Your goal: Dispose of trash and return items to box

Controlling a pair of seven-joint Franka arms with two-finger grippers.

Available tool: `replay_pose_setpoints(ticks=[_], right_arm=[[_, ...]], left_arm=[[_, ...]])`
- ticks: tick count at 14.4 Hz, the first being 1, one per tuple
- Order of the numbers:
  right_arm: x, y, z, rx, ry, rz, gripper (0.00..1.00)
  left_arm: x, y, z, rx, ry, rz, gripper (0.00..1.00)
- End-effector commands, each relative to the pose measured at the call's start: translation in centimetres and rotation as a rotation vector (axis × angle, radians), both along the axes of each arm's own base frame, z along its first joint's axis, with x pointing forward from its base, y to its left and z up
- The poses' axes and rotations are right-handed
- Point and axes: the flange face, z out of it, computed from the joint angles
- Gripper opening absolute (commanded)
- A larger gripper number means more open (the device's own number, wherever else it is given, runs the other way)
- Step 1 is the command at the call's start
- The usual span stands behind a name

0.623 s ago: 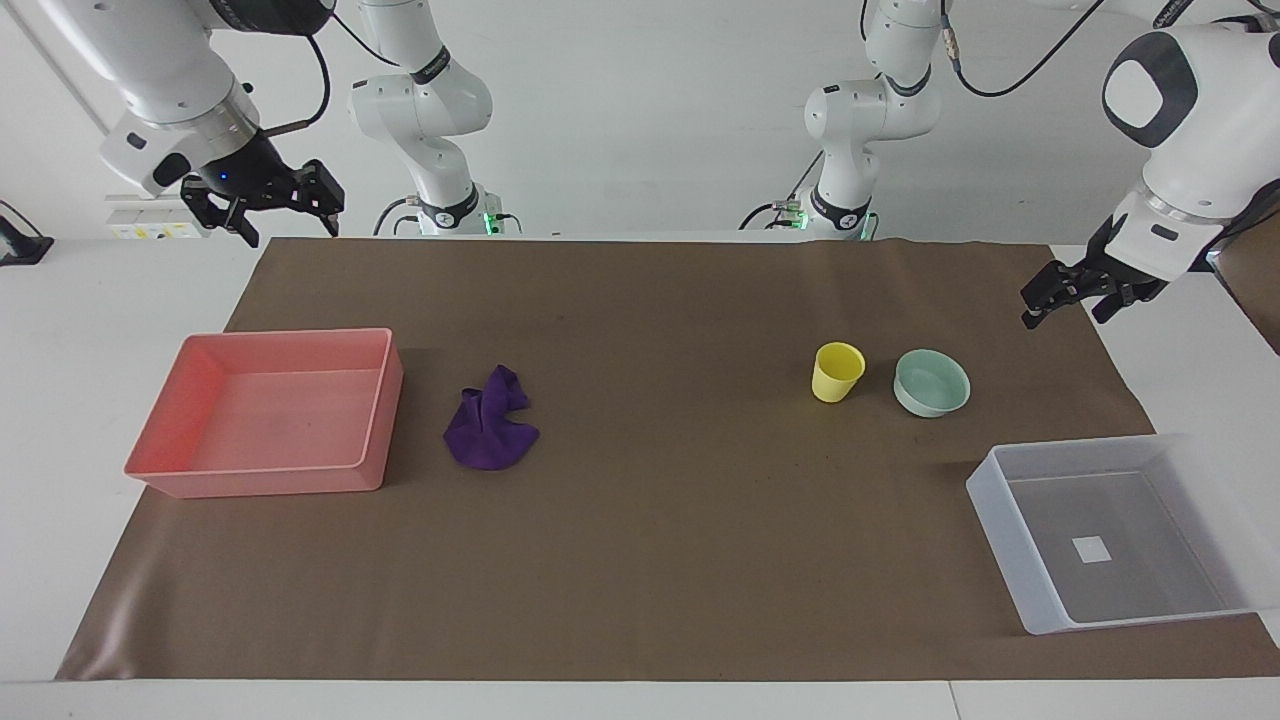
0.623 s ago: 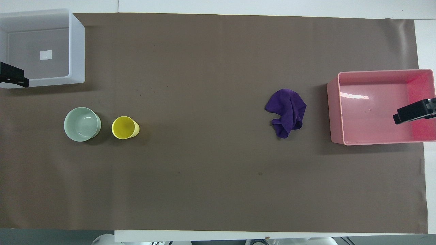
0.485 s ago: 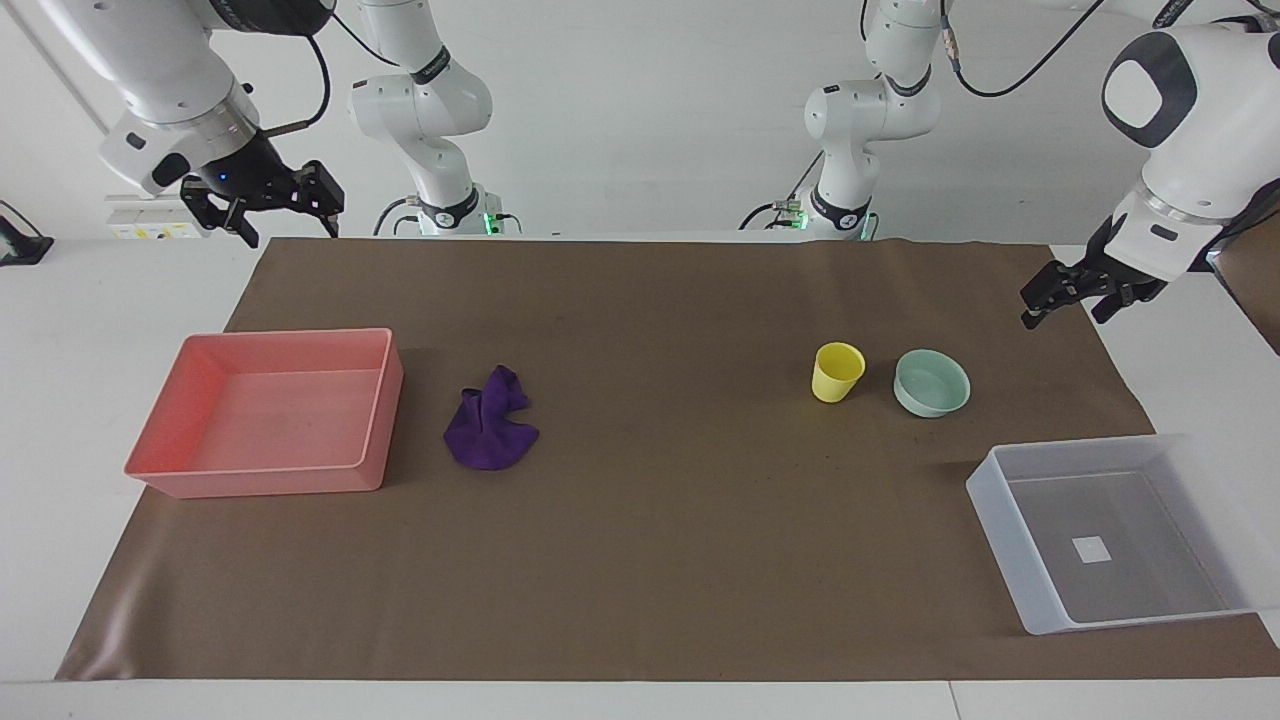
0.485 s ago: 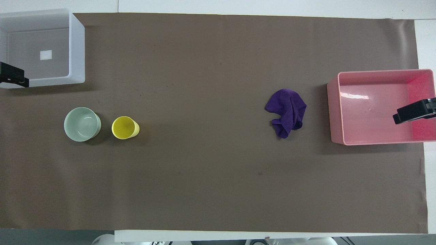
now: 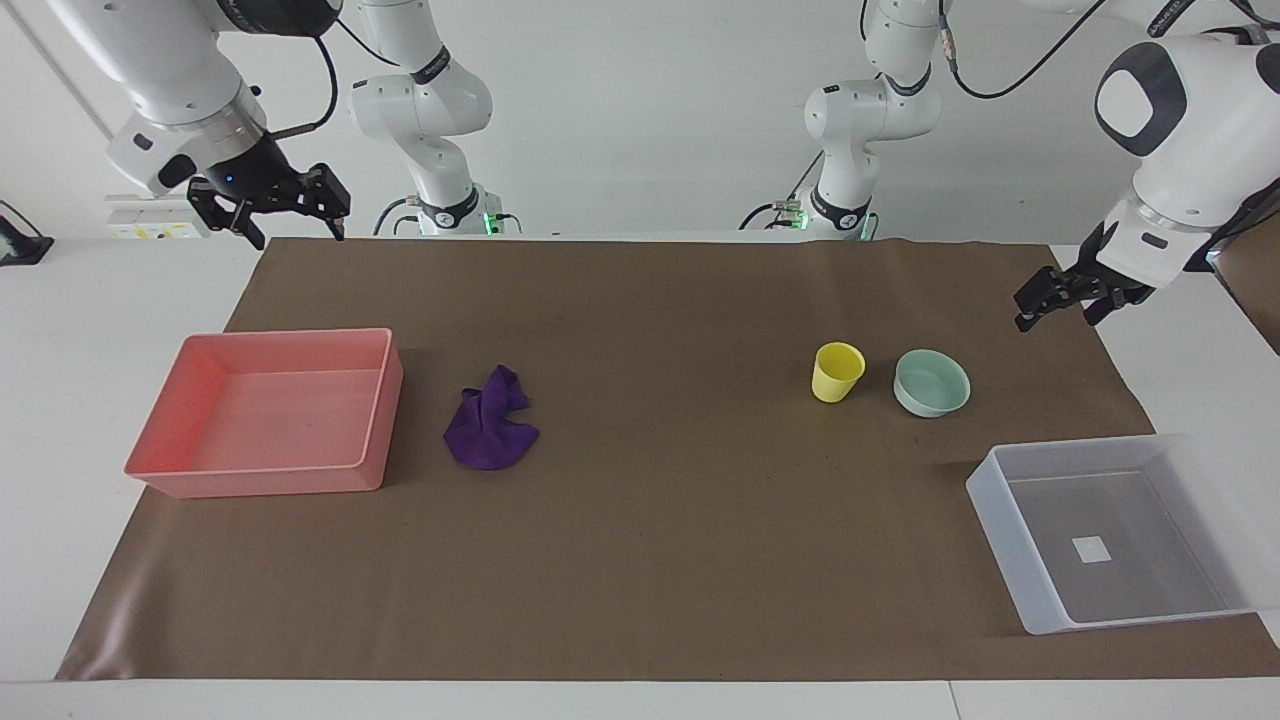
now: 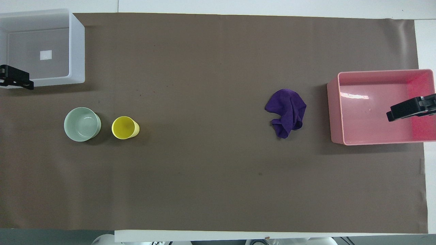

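Facing view showed both arms had shifted slightly in half a second. The right gripper (image 5: pixel 288 208), fingers spread and empty, hung over the table edge near the pink tray (image 5: pixel 372 420); the left gripper (image 5: pixel 1052 303), fingers also spread, hung near the mint bowl (image 5: pixel 931 383). Purple cloth (image 5: pixel 489 432), yellow cup (image 5: pixel 836 371) and box (image 5: pixel 1000 520) were untouched: judged an opening approach. The white label (image 5: pixel 1091 548) showed no legible writing.

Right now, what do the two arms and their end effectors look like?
Both arms are glossy white with rounded joints, dark rings and black cables. The right end effector is black. The left end effector is black too.
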Motion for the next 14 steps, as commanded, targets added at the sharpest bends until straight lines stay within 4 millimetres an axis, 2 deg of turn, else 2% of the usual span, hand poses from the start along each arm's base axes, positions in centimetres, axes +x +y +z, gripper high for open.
replay_pose_setpoints(ticks=[1,3,4,7,9,11,12,14], right_arm=[[0.4,2.2,-2.4,0.041,-0.027,-0.01,0.99],[1.6,5.9,-5.1,0.029,-0.038,0.049,0.99],[2.2,6.7,-7.0,0.025,-0.04,0.045,0.99],[3.7,11.7,-12.8,0.009,-0.051,0.032,0.99],[3.5,15.6,-17.2,0.007,-0.083,0.043,0.99],[2.9,16.7,-21.4,0.001,-0.088,0.04,0.99],[2.5,17.0,-22.8,0.002,-0.1,0.045,0.99],[2.4,16.3,-25.2,-0.005,-0.092,0.04,0.98]], left_arm=[[-2.0,2.0,-4.4,0.008,-0.053,0.048,1.0],[-2.6,2.2,-9.2,0.007,-0.06,0.065,1.0],[-3.3,2.2,-11.8,0.005,-0.058,0.073,1.0],[-5.0,2.4,-17.6,0.004,-0.033,0.083,1.0],[-5.8,2.2,-19.2,0.004,0.001,0.079,1.0],[-6.3,2.2,-20.7,0.003,-0.011,0.08,1.0],[-6.6,2.2,-21.4,0.003,-0.029,0.081,0.99],[-7.1,1.6,-23.2,0.002,-0.019,0.071,0.99]])
